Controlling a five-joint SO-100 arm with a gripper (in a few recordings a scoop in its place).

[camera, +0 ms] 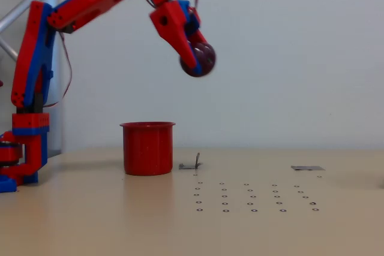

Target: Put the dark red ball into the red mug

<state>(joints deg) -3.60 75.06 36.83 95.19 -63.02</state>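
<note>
The red mug (pixel 148 147) stands upright on the tan table, left of centre in the fixed view, its mouth open upward. High above it and a little to its right, my red-and-blue gripper (pixel 197 58) is shut on the dark red ball (pixel 201 60), a glossy maroon sphere held between the fingers. The ball hangs well clear of the mug's rim, offset to the right of it.
The arm's base (pixel 21 160) stands at the table's left edge. A small bent metal scrap (pixel 192 163) lies just right of the mug, and a flat grey piece (pixel 307 168) lies farther right. Rows of small holes (pixel 252 197) dot the tabletop in front.
</note>
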